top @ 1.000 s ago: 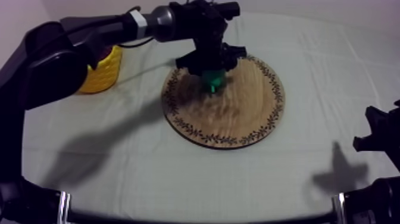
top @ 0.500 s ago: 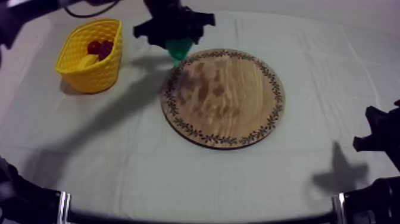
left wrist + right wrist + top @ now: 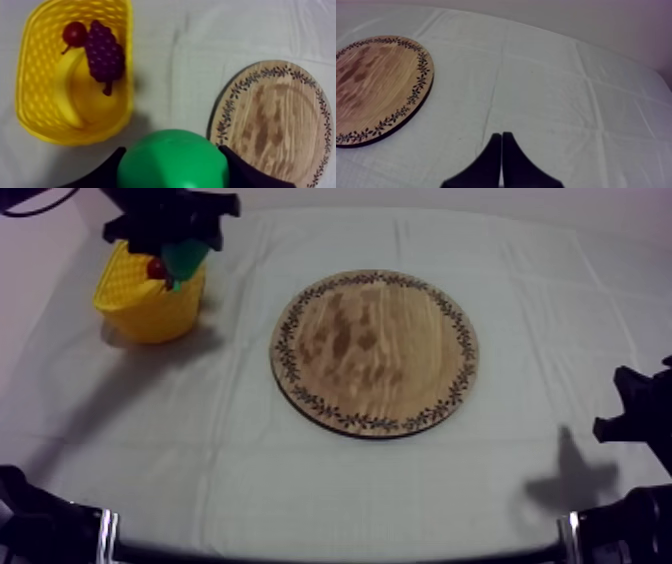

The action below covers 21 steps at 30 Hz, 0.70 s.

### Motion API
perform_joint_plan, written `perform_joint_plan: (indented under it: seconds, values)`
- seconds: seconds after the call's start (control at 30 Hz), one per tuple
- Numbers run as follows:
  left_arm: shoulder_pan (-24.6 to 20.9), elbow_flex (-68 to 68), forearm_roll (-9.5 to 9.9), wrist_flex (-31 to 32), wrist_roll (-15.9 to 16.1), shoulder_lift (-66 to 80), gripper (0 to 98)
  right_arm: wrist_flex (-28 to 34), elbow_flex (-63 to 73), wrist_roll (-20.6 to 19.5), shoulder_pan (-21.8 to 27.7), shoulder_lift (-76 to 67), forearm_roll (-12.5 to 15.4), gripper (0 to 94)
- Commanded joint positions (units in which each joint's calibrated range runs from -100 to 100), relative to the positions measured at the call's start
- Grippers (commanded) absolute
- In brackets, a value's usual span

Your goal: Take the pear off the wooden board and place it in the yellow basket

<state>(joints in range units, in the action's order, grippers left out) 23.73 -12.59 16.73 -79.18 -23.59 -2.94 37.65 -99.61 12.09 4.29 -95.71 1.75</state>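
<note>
The two black fingers (image 3: 102, 175) of the left gripper (image 3: 172, 167) press against opposite sides of the green pear (image 3: 172, 157), holding it clear of the table. Seen from above, the left gripper (image 3: 178, 233) carries the pear (image 3: 184, 258) over the edge of the yellow basket (image 3: 150, 313) that faces the board. In the basket (image 3: 30, 75) lie a banana (image 3: 75, 97), a bunch of purple grapes (image 3: 105, 52) resting on it, and a small red fruit (image 3: 74, 33) touching the grapes. The round wooden board (image 3: 375, 353), with its leaf-patterned rim, sits near the basket on the grey-white cloth (image 3: 300, 478). The right gripper (image 3: 501, 140) has its fingers pressed together in a narrow wedge, holding nothing, well above the cloth beside the board (image 3: 371, 85).
</note>
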Motion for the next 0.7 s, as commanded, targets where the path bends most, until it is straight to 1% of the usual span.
perform_joint_plan:
  seconds: [0.0, 0.13, 0.27, 0.67]
  values:
    - [-1.8, 0.2, 0.33, 0.2, 0.8, 1.4, 46.9, 0.0, -0.1, 0.0, 0.0, 0.0, 0.0, 0.3]
    - [-4.6, 2.6, 1.24, 2.3, 1.4, 0.8, 45.7, 0.0, -0.1, 0.0, 0.0, 0.0, 0.0, 0.3]
    - [-6.9, 5.7, 1.74, 5.0, 1.5, -1.7, 44.5, 0.0, -0.1, 0.0, 0.0, 0.0, 0.0, 0.3]
    - [-11.3, 12.9, 3.34, 9.2, 1.2, -13.5, 43.8, 0.0, -0.1, 0.0, 0.0, 0.0, 0.0, 0.3]
